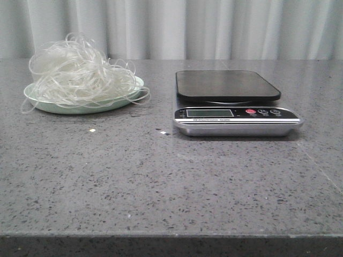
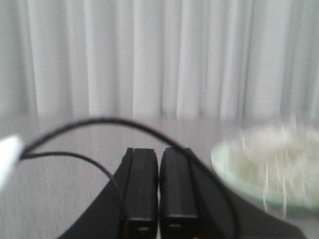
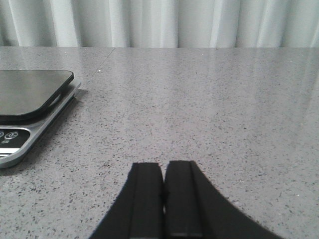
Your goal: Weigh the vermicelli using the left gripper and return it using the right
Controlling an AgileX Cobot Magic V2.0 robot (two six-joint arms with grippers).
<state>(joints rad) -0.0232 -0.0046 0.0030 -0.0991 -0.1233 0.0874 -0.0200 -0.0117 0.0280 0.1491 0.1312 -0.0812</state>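
Grey speckled stone makes up the counter, which fills the lower part of the front view, with pale pleated curtains across the top of the frame. At the upper left of the front view the vermicelli lies in a loose whitish tangle heaped on a pale green plate, some strands spilling over the rim toward the counter. To the right of centre stands a digital kitchen scale – dark flat platform on top, silver base with a small display and a red button on its front panel – and nothing rests on the platform. Plate and scale stand apart, with bare counter between them.

Neither arm shows in the front view. In the left wrist view the left gripper has its black fingers pressed together with nothing between them; a thin black cable loops above them, and the plate with the vermicelli appears blurred at the right edge of the frame. In the right wrist view the right gripper is likewise clenched on nothing – its fingers meet over bare counter, and the scale sits at the left edge of that frame
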